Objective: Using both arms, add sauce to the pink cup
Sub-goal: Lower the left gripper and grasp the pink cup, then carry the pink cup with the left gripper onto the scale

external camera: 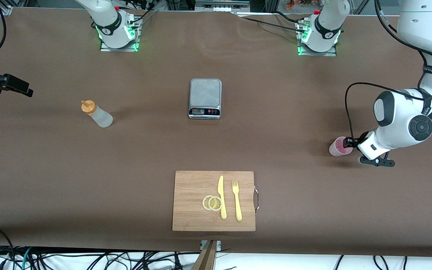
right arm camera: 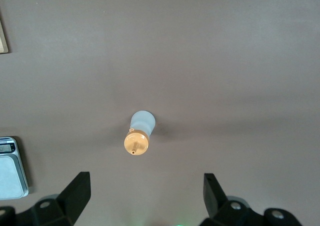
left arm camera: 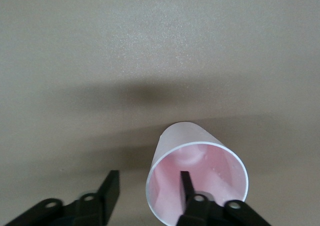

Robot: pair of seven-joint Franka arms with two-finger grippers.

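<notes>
So the pink cup (external camera: pixel 340 146) is standing upright on the counter (external camera: pixel 51 180), way off toward the left arm's end from the kitchen scale (external camera: pixel 205 98) and a bit nearer the front camera than it; the left end effector (left arm camera: pixel 149 191) is down at the cup's rim, fingers parted, one finger (left arm camera: pixel 187 186) dipping inside the cup and the other finger (left arm camera: pixel 109 188) outside the wall; doesn't look clamped on yet, there's a gap at the outer one.

The sauce (external camera: pixel 96 113) sits upright toward the right arm's end from the scale, about level with it; nothing touching it. The right end effector (right arm camera: pixel 145 193) hangs in the air up over that end of the counter, spread wide, holding nothing.

Nearer the front camera than the scale there's a cutting board (external camera: pixel 189 217) with lemon slices (external camera: pixel 212 203), a yellow knife (external camera: pixel 221 197) and a yellow fork (external camera: pixel 236 200).
</notes>
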